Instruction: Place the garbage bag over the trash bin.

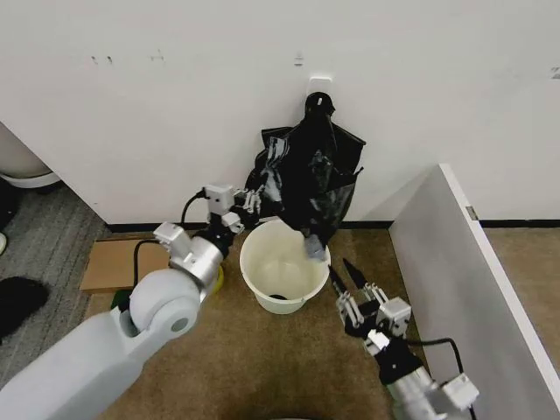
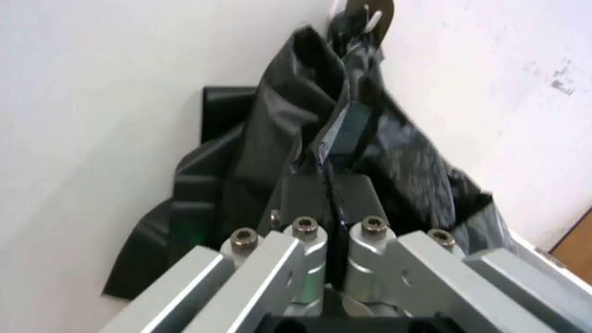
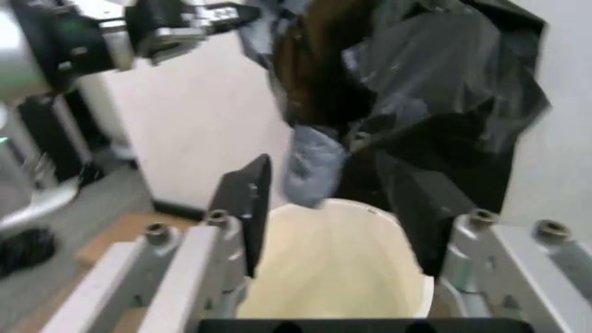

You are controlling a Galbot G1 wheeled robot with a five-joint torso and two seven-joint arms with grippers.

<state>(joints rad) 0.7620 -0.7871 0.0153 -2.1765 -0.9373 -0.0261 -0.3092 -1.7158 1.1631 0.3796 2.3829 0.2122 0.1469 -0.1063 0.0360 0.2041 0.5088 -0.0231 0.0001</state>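
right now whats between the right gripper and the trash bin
Only bare brown floor. In the head view the open right gripper sits just beside the trash bin, nothing between them; the garbage bag hangs above the bin's rim.

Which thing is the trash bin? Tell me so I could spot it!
Look at the white wall with a black bag hanging on it. On the brown floor just below stands the trash bin, a round cream-white bucket, open on top, unlike the flat brown cardboard nearby.
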